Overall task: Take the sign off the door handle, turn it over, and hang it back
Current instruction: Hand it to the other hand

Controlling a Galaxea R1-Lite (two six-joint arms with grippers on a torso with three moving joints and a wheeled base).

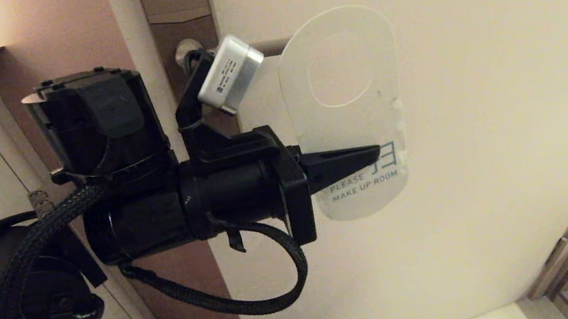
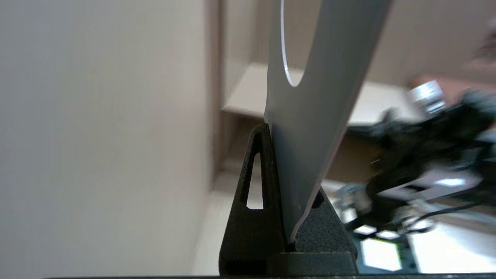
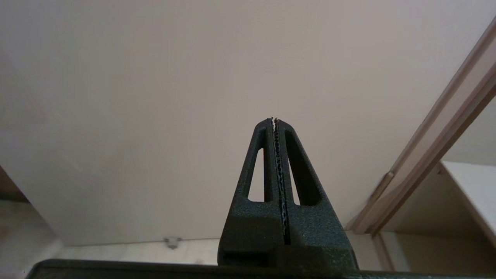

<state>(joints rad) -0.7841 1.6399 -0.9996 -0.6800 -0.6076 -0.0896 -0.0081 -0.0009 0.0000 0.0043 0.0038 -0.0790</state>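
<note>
Beside the door handle (image 1: 273, 47), the left pincer (image 1: 376, 156) is clamped on the lower end of the sign (image 1: 347, 110), likely so the card can be turned freely. Its long axis runs roughly upright, oval hole uppermost, white "MAKE UP ROOM" face outward, off the handle. The right pincer (image 3: 276, 121), fingers pressed together and empty, idles toward the door (image 1: 477, 97).

My head camera looks at the door (image 1: 477, 97) from close range, with my left arm filling its left half and the sign (image 1: 347, 110) just ahead. My left wrist camera sits right behind my left fingers (image 2: 254, 217), looking along the sign's (image 2: 310, 128) edge, very near; both views share that card. My right wrist camera faces the door (image 3: 155, 97) over my right fingers (image 3: 255, 217), sharing the door frame (image 3: 426, 155) with my head view.
</note>
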